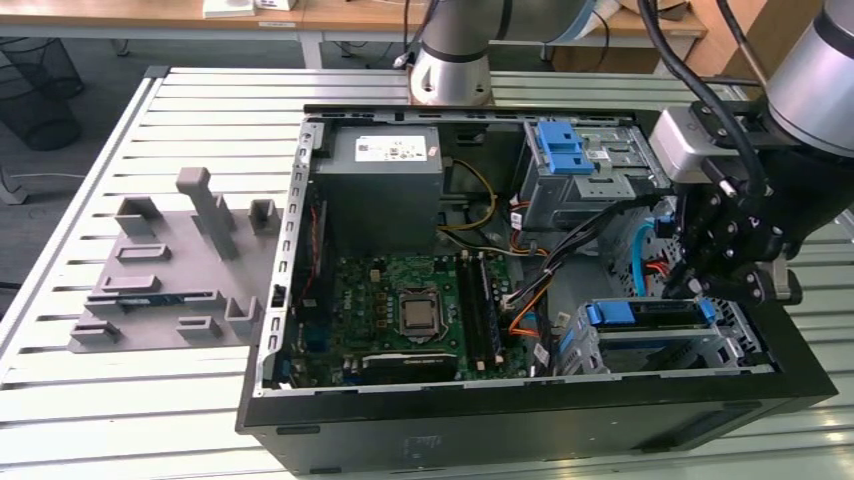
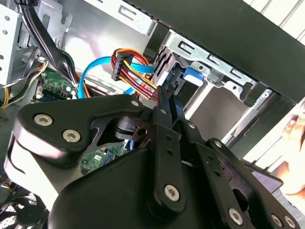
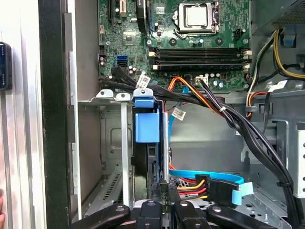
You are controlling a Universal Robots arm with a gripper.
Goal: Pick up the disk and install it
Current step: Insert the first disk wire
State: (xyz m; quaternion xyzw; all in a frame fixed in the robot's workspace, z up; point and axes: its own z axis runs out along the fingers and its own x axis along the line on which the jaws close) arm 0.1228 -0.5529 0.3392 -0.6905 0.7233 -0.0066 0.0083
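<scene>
Gripper (image 1: 727,285): black, linkage-type, fingers drawn narrow, poised over the open computer case (image 1: 534,420) by its drive cage (image 1: 667,345). Disk (image 3: 146,143): beneath the fingertips, standing on edge in the cage slot, blue carrier tab uppermost; contact with the fingers cannot be told. Beside gripper: motherboard (image 1: 414,310), power supply (image 1: 380,185). Surface: 1 slatted metal table (image 1: 134,400), grey fixture plate (image 1: 167,270) well apart. Room: wooden desks (image 1: 174,15) beyond, grey floor.

Disk (image 3: 146,143) stands on edge in metal drive cage (image 3: 107,138), blue carrier tab up. Gripper (image 3: 164,202) at its rear edge, w/ fingers closed next to it (SATA + power cables (image 3: 209,183) just beside). Motherboard (image 3: 190,43) beyond.
</scene>
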